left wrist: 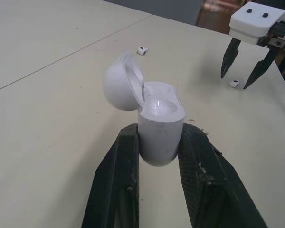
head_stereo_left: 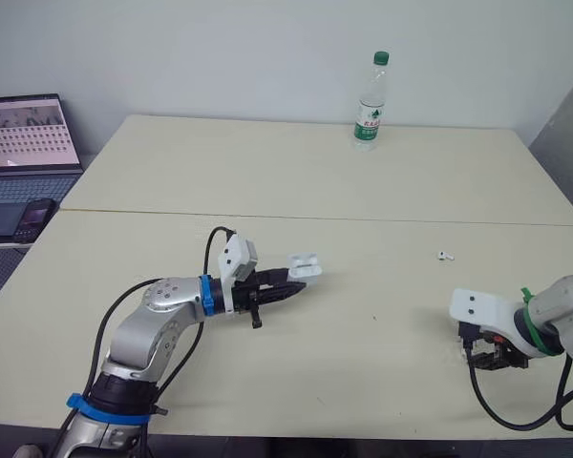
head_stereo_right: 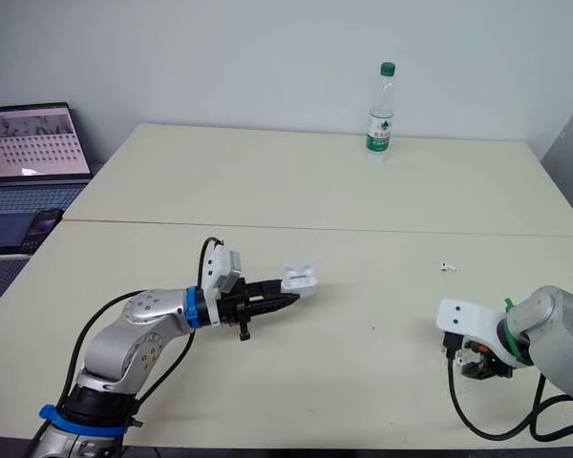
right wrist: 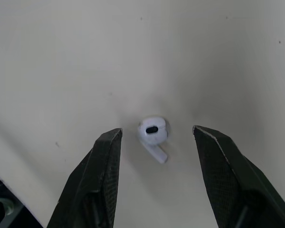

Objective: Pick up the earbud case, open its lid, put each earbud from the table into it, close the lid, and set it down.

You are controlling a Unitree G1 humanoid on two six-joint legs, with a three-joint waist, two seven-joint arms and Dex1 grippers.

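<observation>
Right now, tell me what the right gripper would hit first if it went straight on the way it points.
Most likely the earbud, which lies on the table centred between the right gripper's open fingers; how near is unclear.

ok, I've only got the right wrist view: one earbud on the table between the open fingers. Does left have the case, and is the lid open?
Observer: Yes. The left gripper is shut on the earbud case, and its lid is swung open.
Operator: Where's the second earbud?
Observer: The other earbud lies on the table, farther from the robot than the right gripper and slightly to its left.
Operator: Anything else on the table?
Observer: A water bottle stands upright near the far edge.
</observation>
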